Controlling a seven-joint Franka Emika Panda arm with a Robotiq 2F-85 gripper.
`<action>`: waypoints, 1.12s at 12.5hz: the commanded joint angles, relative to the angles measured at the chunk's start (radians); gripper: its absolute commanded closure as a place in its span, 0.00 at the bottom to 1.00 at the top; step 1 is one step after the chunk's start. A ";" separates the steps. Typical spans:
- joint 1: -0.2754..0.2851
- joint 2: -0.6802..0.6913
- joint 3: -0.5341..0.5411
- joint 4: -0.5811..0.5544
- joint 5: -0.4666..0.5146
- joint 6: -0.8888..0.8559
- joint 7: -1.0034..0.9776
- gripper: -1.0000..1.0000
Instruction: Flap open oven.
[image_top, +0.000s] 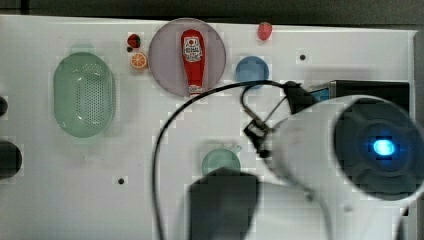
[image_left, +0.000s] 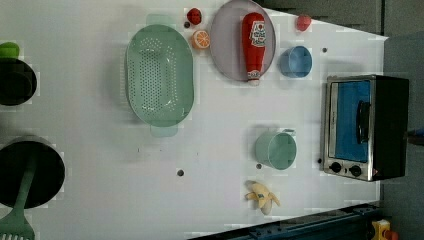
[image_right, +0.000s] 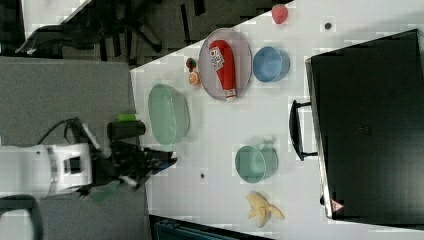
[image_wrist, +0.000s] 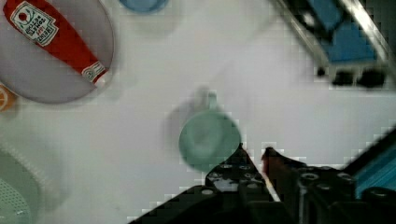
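Black-topped and silver-framed, the toaster oven (image_left: 365, 127) sits shut at the left view's right table edge, its bar handle (image_left: 363, 121) across blue-tinted glass above two black knobs. Opening it well probably means hooking that bar and swinging down along the hinge arc. Nearby stand a perforated green colander (image_left: 159, 75), a grey plate (image_left: 235, 40) bearing a glossy ketchup bottle (image_left: 254, 45), and a smooth mint mug (image_left: 276, 149). The gripper (image_wrist: 254, 151), fingertips nearly together, hovers by the mug.

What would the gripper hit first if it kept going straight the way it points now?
Probably the green cup: in the wrist view it lies just past the gripper tips. Depth is unclear, so it may pass beside it onto the bare table; the oven sits off-line.
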 joint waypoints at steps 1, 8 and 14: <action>-0.025 0.041 -0.082 -0.063 -0.034 0.109 -0.399 0.83; -0.031 0.135 -0.242 -0.259 -0.064 0.539 -0.792 0.83; -0.031 0.272 -0.298 -0.305 -0.064 0.744 -0.876 0.83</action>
